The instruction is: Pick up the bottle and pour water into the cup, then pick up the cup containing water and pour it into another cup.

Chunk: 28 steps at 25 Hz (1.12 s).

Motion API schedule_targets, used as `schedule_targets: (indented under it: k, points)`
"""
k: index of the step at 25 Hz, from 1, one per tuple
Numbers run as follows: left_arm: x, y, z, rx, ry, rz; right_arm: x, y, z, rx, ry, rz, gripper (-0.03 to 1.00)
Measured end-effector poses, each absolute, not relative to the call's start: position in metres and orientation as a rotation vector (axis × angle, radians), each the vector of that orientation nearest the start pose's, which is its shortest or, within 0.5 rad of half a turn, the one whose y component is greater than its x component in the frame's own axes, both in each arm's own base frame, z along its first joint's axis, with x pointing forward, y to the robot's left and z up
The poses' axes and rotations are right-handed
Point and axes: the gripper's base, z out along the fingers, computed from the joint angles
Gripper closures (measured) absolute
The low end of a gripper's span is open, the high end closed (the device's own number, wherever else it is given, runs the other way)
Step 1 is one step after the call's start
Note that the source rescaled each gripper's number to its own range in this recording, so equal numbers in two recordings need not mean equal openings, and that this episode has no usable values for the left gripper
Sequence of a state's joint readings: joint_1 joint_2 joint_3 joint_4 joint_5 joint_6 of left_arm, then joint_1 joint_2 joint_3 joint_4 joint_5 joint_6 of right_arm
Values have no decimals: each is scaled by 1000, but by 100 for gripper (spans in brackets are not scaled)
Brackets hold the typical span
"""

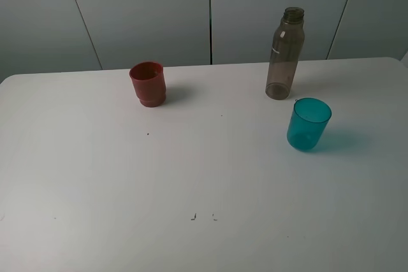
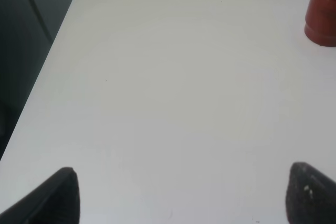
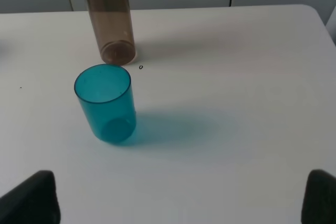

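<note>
On the white bench (image 1: 95,176) the bottle (image 1: 284,53) stands upright just behind the teal cup (image 1: 308,124), likely for a short pour, the red cup (image 1: 148,83) well apart, while both the left gripper (image 2: 181,195) and the right gripper (image 3: 181,198) wait with jaws apart, holding nothing.

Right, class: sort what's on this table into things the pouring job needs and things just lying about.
Needed: tall smoky grey-brown plastic bottle; translucent teal plastic tumbler; short opaque red plastic cup.
Lying about: no loose objects; only tiny dark specks on the white table.

Both tools show only dark, matte, rounded fingertips: the left tool (image 2: 181,195) and the right tool (image 3: 181,198).
</note>
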<state>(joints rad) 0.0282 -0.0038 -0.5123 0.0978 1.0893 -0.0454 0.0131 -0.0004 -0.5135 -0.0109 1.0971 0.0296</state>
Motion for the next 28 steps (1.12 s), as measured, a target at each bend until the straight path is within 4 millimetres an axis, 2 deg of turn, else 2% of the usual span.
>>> schedule_targets:
  k: [28]
  points:
    - [-9, 8, 279, -83, 2053, 107, -8, -1, 278, 24, 2067, 17, -3]
